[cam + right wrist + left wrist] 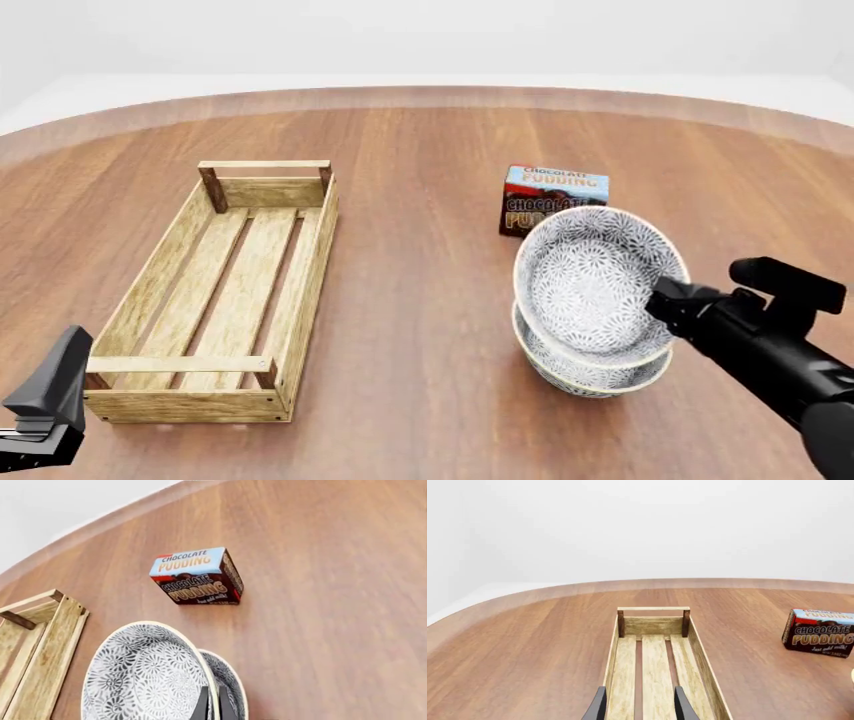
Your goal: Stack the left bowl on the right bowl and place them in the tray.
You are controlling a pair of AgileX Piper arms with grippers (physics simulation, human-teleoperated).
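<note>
The left bowl (585,278), white with grey floral speckle, hangs tilted with its inside facing the camera. My right gripper (663,303) is shut on its right rim; in the right wrist view the gripper (212,706) straddles that rim of the left bowl (140,680). Directly under it the right bowl (587,378) sits upright on the table, and part of it (231,685) shows behind the held one. The held bowl's low edge reaches down to the lower bowl's rim. The tray (151,268) lies at left. My left gripper (640,707) stands open over the tray's (654,611) near end.
A chocolate pudding box (551,192) stands just behind the bowls, also seen as the box (197,577) and the box (819,632). The wooden table's curved far edge (427,95) runs across the back. My left gripper (56,388) sits at the front left corner.
</note>
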